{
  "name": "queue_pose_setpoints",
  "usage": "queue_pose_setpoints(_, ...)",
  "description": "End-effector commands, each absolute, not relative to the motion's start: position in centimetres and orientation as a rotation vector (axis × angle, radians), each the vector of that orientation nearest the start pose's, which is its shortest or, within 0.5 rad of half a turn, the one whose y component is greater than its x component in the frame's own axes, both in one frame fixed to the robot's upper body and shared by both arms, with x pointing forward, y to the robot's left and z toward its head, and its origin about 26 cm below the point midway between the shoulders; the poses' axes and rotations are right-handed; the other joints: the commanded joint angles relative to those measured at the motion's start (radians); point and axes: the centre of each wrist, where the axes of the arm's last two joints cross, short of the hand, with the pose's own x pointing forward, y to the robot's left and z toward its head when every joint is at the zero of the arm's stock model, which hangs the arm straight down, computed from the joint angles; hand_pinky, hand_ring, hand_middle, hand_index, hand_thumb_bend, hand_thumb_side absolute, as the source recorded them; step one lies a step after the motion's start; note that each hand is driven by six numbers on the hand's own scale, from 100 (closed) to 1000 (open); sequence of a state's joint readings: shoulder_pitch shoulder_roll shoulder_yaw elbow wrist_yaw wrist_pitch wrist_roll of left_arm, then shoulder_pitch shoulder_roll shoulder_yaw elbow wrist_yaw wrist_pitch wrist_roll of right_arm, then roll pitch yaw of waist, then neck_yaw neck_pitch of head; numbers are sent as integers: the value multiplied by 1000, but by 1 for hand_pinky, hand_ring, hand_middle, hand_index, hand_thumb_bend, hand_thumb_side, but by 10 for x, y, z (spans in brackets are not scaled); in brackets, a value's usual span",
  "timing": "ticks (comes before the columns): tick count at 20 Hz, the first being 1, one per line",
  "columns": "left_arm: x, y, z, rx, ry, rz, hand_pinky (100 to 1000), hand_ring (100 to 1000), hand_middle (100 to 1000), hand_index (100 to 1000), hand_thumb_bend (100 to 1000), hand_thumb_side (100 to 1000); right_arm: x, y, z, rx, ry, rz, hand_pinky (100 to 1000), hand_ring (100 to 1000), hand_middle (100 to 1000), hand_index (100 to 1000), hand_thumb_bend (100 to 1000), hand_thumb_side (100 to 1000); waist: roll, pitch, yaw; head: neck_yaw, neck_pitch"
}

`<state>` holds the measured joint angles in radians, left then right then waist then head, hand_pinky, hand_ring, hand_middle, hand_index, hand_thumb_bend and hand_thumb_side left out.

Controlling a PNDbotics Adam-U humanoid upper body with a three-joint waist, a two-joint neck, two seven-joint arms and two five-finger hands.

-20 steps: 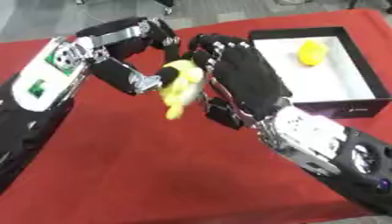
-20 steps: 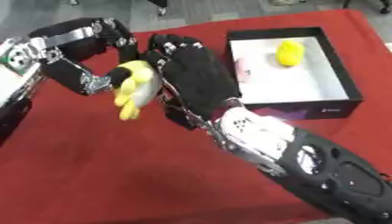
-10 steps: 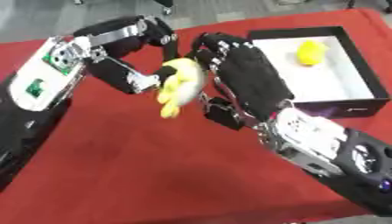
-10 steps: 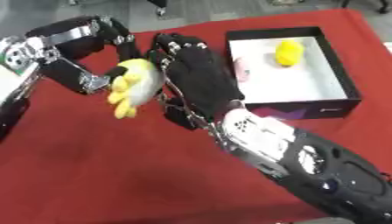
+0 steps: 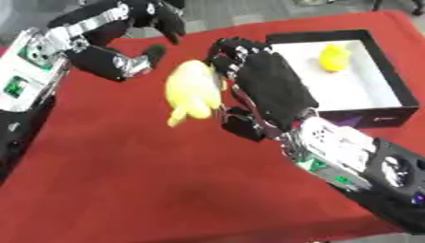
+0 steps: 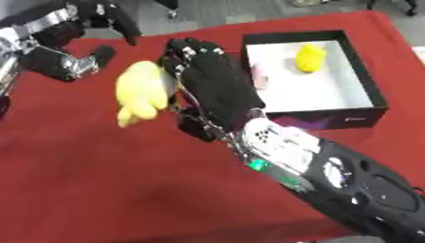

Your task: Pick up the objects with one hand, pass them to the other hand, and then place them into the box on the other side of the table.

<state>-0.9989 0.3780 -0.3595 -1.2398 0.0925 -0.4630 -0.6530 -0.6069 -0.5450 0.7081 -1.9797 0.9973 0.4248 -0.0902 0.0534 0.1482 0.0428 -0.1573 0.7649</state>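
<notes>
Handover over the red table (image 5: 124, 180), with the box (image 5: 390, 80) taken as our landmark. Our right hand (image 5: 265, 90), seen from its back, has its fingers curled about the yellow soft toy (image 5: 192, 92), which hangs in the air well to the left of the box, above the cloth and not touching it. Our left hand (image 5: 153, 21) stands farther left again and a little beyond the toy, fingers spread and clear of it; we judge that it has let go, so the toy's weight rests on the right hand alone. Inside the box, near its far wall, lies a smaller yellow object (image 5: 334, 57); in the right eye view a pale pink item (image 6: 257, 76) shows at the box's near-left inner wall.

Risks, as we judge them: most of the toy juts out to the left of the curled fingers, and we cannot see how much of it lies under the palm, so it may slip or swing out during the carry toward the box. A low sweep could also catch the toy on the box's left wall, or drop it on the cloth short of the opening
</notes>
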Motion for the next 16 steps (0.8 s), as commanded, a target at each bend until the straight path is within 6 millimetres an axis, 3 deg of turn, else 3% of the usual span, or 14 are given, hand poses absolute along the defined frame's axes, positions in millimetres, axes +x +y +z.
queue_pose_setpoints(1, 447, 176, 269, 325, 2370, 2221, 805, 720, 746, 850, 100, 584, 277, -131, 200, 1556, 2735, -1570, 599, 787, 673, 269, 100, 198, -3, -21, 0, -7, 5)
queue_pose_setpoints(7, 449, 189, 271, 306, 2429, 2196, 809, 730, 769, 858, 100, 619, 280, -139, 202, 1614, 2817, -1507, 552, 839, 663, 268, 100, 200, -4, -21, 0, -20, 5)
queue_pose_setpoints(8, 448, 194, 273, 300, 2452, 2178, 809, 729, 765, 857, 100, 525, 281, -143, 202, 1641, 2833, -1490, 546, 846, 661, 269, 100, 198, -5, -21, 1, -24, 5)
queue_pose_setpoints(11, 445, 217, 279, 276, 2546, 2099, 803, 720, 758, 853, 100, 401, 286, -161, 206, 1773, 2866, -1428, 524, 878, 656, 271, 100, 198, -6, -21, 6, -46, 5)
queue_pose_setpoints(16, 428, 261, 283, 221, 2774, 1882, 799, 718, 757, 848, 100, 338, 295, -208, 221, 2157, 2806, -1284, 518, 883, 656, 289, 100, 198, -5, -20, 32, -130, 5)
